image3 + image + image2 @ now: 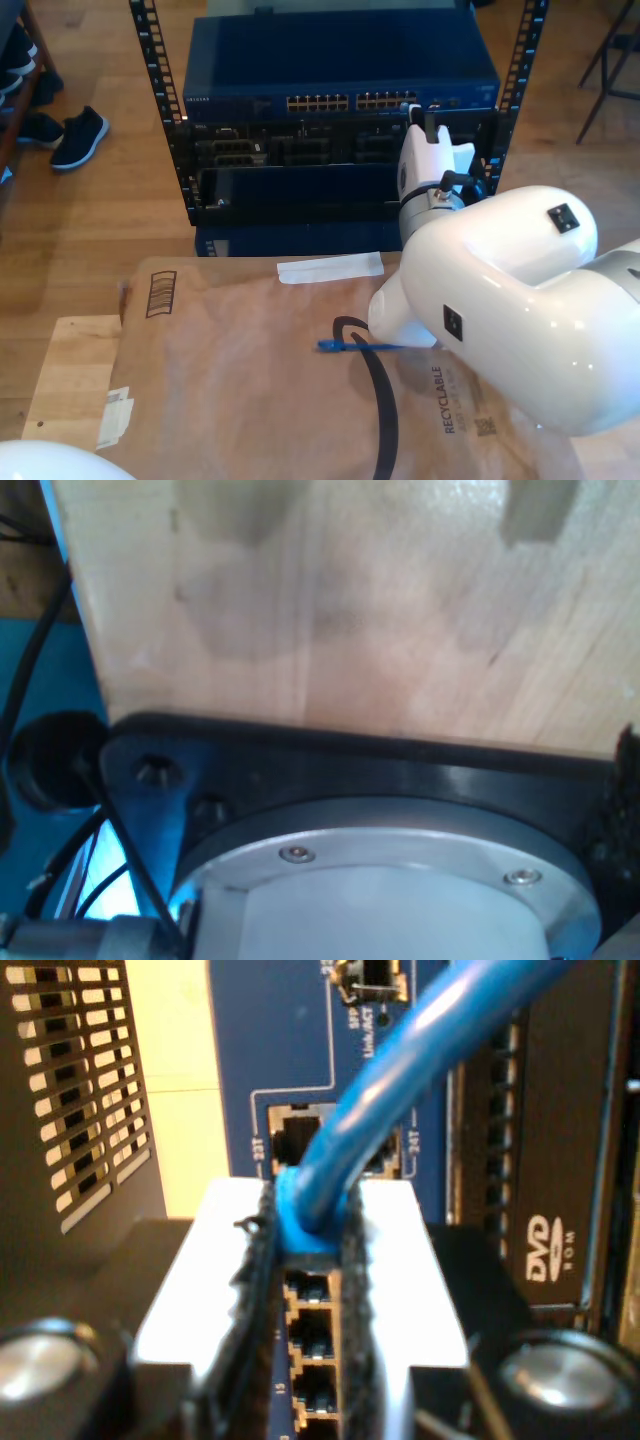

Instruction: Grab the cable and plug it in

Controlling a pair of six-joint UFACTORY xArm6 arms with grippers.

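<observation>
My second tool is clamped on the cable at its blue-booted plug, held right against the switch's port row (port 23 just behind). My first tool is open; its camera faces a wooden board.

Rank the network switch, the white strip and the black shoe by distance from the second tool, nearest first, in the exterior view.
1. Network switch: my second tool is at its ports.
2. White strip: on the brown paper, nearer the camera.
3. Black shoe: at the exterior view's far left.
</observation>
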